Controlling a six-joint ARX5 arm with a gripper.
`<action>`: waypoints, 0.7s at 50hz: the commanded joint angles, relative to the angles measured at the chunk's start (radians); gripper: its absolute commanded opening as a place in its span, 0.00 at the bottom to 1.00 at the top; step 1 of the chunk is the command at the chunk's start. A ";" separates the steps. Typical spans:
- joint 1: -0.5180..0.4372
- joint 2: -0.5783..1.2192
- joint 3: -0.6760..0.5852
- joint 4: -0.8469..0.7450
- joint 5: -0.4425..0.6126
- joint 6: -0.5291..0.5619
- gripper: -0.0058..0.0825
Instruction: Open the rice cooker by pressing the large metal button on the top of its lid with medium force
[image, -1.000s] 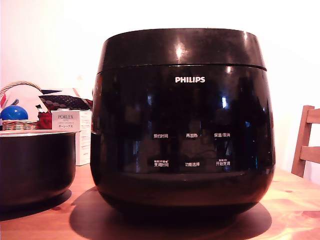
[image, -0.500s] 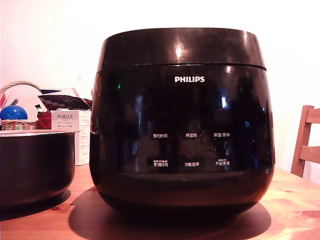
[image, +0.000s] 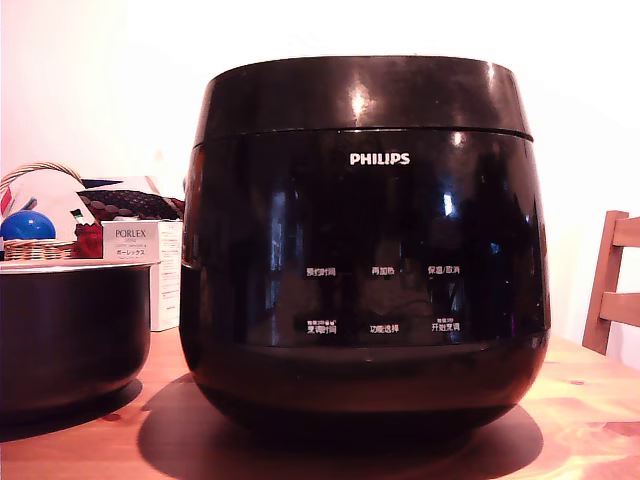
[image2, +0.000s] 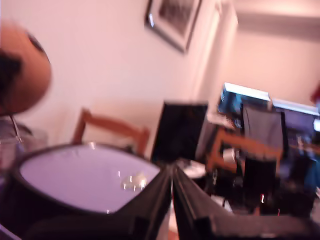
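The rice cooker (image: 365, 240), glossy black with a white PHILIPS logo, fills the middle of the exterior view on the wooden table (image: 590, 420). Its lid (image: 365, 95) is down, the seam closed all round. No arm shows in that view. In the wrist view the lid's top (image2: 80, 175) reflects pale light, and a small shiny metal button (image2: 132, 181) sits on it. My gripper (image2: 172, 172) hovers beside and slightly above the button, apart from it, its two dark fingers pressed together and holding nothing.
A smaller dark bare pot (image: 70, 330) stands at the exterior view's left, with a PORLEX box (image: 135, 265) and a basket holding a blue ball (image: 27, 226) behind it. A wooden chair (image: 612, 285) is at the right. The wrist view shows a blurred brownish round shape (image2: 22, 70).
The cooker and lid have not moved. Only reflections on the glossy front shifted; a small green glint seen half a second ago is gone.
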 joint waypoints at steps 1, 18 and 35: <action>-0.021 0.067 0.015 0.013 0.005 0.070 0.04; -0.152 0.472 0.086 0.145 -0.011 0.360 0.04; -0.267 0.735 0.191 0.266 -0.077 0.415 0.04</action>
